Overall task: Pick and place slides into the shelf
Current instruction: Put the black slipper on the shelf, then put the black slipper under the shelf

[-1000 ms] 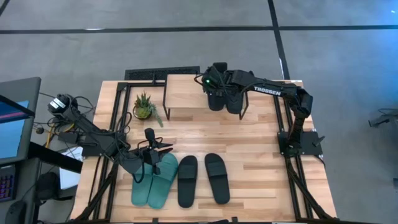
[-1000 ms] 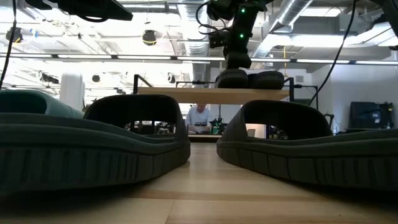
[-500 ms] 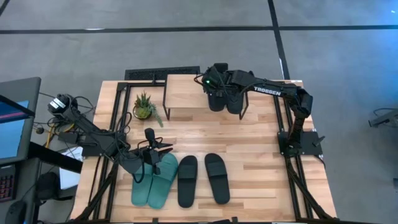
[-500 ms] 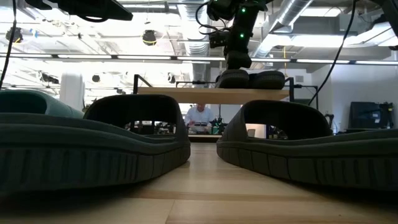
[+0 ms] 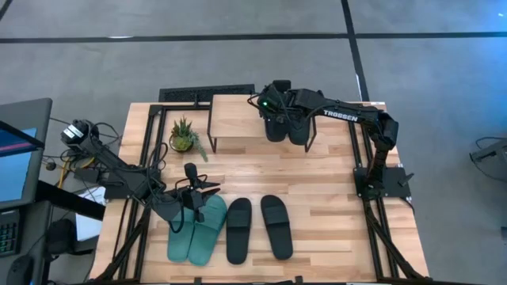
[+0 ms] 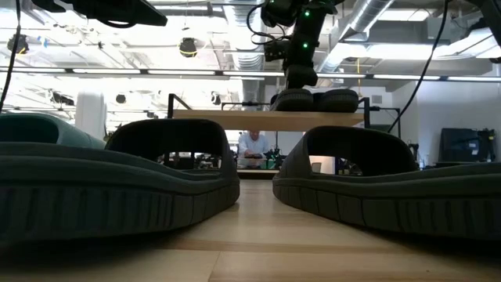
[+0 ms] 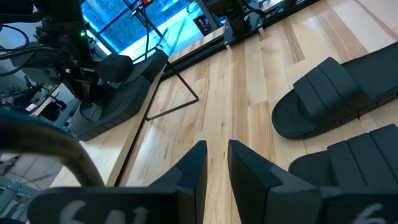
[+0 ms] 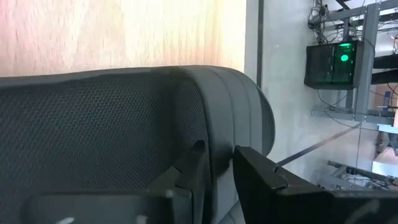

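Observation:
The shelf [image 5: 238, 119] stands at the table's far side. Two black slides [image 5: 275, 127] [image 5: 299, 131] sit on its right end, seen side by side in the low view [image 6: 292, 99] [image 6: 337, 99]. My right gripper [image 5: 273, 107] comes down on the left one of them, its fingers [image 8: 249, 165] nearly together. The teal pair [image 5: 198, 231] and another black pair [image 5: 238, 229] [image 5: 276, 226] lie flat near the table's near edge. My left gripper [image 5: 194, 192] hovers over the teal pair, open by a narrow gap [image 7: 216, 158], touching nothing. My right gripper comes from above, pointing down, at the left black slide on the shelf. Its fingers stand either side of the strap's edge [image 8: 217, 124], one on the textured side and one on the ribbed outer side. The slide rests sole-down on the shelf board [image 6: 266, 119].
A small potted plant [image 5: 184, 136] stands left of the shelf. The shelf's left half is bare wood [image 5: 230, 115]. Bare table lies between shelf and slides [image 5: 261, 170]. A monitor [image 5: 16, 154] sits off the table's left. A person [image 6: 252, 145] shows in the room beyond.

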Controlling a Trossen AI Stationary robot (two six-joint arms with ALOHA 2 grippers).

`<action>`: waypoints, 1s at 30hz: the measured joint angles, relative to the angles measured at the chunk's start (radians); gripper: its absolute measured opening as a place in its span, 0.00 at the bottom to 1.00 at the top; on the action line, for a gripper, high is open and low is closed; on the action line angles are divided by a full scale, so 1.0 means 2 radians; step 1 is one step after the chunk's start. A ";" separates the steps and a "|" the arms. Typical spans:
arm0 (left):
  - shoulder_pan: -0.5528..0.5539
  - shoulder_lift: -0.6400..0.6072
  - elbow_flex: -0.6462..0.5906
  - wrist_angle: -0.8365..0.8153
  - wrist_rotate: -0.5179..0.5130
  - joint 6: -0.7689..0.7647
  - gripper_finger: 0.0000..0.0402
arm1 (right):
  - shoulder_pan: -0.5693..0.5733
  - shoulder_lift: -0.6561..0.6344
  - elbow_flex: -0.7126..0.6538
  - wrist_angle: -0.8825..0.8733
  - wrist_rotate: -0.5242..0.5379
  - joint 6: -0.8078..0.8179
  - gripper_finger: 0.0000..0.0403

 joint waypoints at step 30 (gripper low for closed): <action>0.000 0.000 0.000 0.000 -0.001 -0.007 0.14 | 0.027 0.000 0.034 -0.026 0.014 0.009 0.18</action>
